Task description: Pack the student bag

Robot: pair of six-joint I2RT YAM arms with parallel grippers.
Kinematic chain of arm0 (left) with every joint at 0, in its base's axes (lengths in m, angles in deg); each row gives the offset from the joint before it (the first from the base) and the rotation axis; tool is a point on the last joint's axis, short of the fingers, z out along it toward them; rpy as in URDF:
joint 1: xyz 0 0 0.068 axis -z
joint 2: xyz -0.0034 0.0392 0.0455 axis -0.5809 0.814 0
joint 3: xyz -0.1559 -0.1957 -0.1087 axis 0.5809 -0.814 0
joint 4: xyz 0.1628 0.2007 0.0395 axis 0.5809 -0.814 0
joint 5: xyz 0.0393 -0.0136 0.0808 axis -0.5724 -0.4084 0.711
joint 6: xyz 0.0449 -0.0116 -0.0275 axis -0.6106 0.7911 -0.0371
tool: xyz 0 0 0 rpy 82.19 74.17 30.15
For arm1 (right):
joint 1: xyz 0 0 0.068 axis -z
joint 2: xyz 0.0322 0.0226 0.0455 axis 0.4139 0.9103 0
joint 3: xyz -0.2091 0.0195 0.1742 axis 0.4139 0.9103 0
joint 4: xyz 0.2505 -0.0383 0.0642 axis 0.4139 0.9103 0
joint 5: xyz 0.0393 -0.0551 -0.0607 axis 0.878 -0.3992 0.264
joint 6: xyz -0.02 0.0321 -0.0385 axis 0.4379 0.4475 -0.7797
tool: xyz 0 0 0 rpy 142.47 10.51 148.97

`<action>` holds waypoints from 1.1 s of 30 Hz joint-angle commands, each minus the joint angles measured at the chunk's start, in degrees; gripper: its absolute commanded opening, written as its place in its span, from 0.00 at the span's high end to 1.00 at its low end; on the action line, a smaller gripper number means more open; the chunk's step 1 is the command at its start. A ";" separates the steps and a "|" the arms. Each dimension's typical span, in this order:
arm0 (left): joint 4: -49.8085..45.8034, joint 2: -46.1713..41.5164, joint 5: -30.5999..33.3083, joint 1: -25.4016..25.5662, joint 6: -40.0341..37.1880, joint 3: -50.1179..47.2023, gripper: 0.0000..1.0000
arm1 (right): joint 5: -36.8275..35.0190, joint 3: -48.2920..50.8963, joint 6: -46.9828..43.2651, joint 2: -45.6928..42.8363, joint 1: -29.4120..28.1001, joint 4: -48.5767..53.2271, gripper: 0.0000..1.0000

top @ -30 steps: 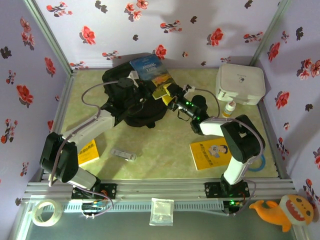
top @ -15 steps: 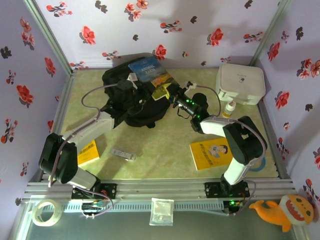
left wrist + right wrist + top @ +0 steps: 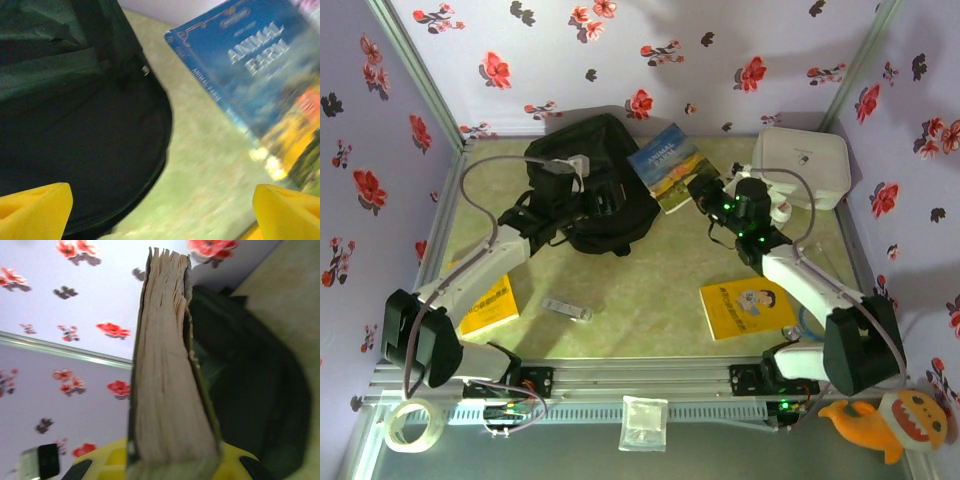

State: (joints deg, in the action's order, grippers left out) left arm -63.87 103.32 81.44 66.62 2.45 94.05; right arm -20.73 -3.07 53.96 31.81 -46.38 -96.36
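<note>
**Right tool** [image 3: 704, 190]: clenched on the blue paperback [image 3: 667, 163], gripping it near one edge. In the wrist view the page block stands edge-on between the yellow pads [image 3: 107, 460].

**Left tool** [image 3: 161, 210]: released, with the pads spread wide and nothing between them.

**Student bag** [image 3: 588, 200]: lies on the bench [image 3: 650, 290] just past the book's far edge as seen from the right tool. It is directly under and beside the left tool. A narrow strip of bench shows between book and bag, and no part of the book is inside.

**Step in hand (judged): insert the book.**
1. The bag lies slack, and no open mouth can be made out. The left tool should probably take the upper lip and lift it first.
2. Advance the book with the edge farthest from the right tool leading, in line with the opening.
3. Release only once the book is well seated.

**Clearances**
- Close behind the right tool sits the white hard case [image 3: 800, 165], so there is little room to retreat that way.
- The back wall stands near, just beyond the bag.
- The most open bench lies back toward the arm bases. A yellow book [image 3: 748, 305] lies there beside the right arm.
</note>
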 commanded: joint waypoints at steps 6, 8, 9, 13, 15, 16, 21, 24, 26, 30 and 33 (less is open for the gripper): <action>-18.11 4.57 0.53 0.13 -37.10 6.02 0.07 | -3.41 0.89 -7.85 -4.94 2.07 10.12 0.90; -19.26 5.79 0.79 0.09 -41.23 6.47 0.09 | -3.39 1.30 -7.51 -4.81 2.16 10.14 0.90; -20.37 6.66 0.56 0.17 -43.43 7.08 0.10 | -3.22 1.31 -7.41 -4.67 2.24 10.22 0.90; -23.85 10.00 0.85 0.23 -48.99 9.12 0.16 | -3.17 1.32 -7.22 -4.55 2.51 10.40 0.90; -24.99 11.85 1.08 0.17 -52.09 9.43 0.20 | -3.14 1.41 -7.12 -4.63 2.60 10.62 0.90; -25.26 12.58 0.95 0.24 -54.00 9.30 0.22 | -3.16 1.39 -7.04 -4.63 2.64 10.71 0.90; -25.93 15.63 2.32 0.44 -58.10 10.40 0.29 | -3.12 1.73 -6.63 -4.72 2.68 10.95 0.89; -26.74 17.15 2.36 1.28 -59.52 12.26 0.38 | -2.90 2.31 -5.11 -5.06 2.77 9.81 0.89; -25.74 17.75 3.54 1.92 -60.53 12.28 0.40 | -2.59 2.69 -4.19 -5.21 2.77 8.50 0.89; -25.06 20.28 6.48 2.11 -62.03 13.58 0.43 | -2.25 2.72 -3.56 -5.16 2.77 7.92 0.89; -26.07 22.42 7.53 2.16 -63.01 15.52 0.43 | -2.17 2.57 -3.72 -5.25 2.75 8.28 0.89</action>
State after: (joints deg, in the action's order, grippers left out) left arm -88.75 123.71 86.40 68.64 -57.72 107.20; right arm -23.00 -0.32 49.57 28.71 -44.13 -82.17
